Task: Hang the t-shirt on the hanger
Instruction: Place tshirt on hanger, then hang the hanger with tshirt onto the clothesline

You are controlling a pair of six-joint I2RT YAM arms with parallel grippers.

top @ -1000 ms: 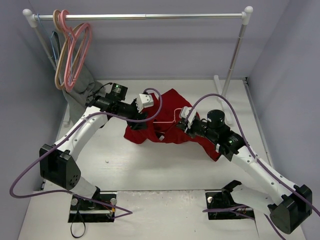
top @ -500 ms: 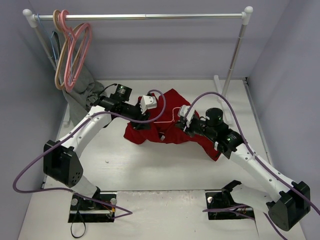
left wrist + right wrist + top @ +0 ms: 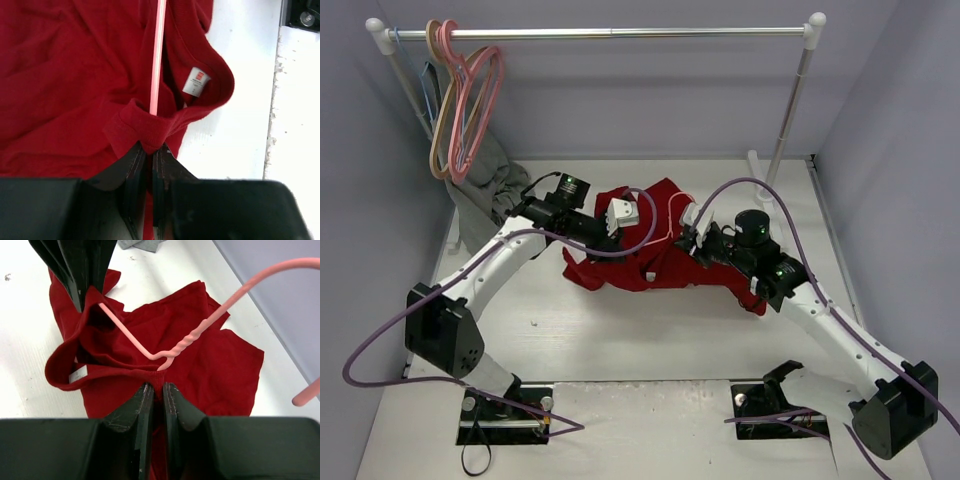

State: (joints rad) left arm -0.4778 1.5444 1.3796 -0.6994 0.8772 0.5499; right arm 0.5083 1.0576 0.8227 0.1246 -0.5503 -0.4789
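The left gripper [image 3: 150,152] has slid in closer and shut its fingers. Now it pinches the red t-shirt [image 3: 65,75] at the neck, with the white label [image 3: 196,81] just past its tips. The right gripper [image 3: 157,387] pinches the shirt too, at the neck edge I think, right under the pink hanger [image 3: 186,342].

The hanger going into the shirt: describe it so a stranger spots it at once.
On the white table lies a crumpled red t-shirt. The hanger is the thin light-pink one threaded through its collar, hook sticking out. The other hangers all hang on the clothes rail.
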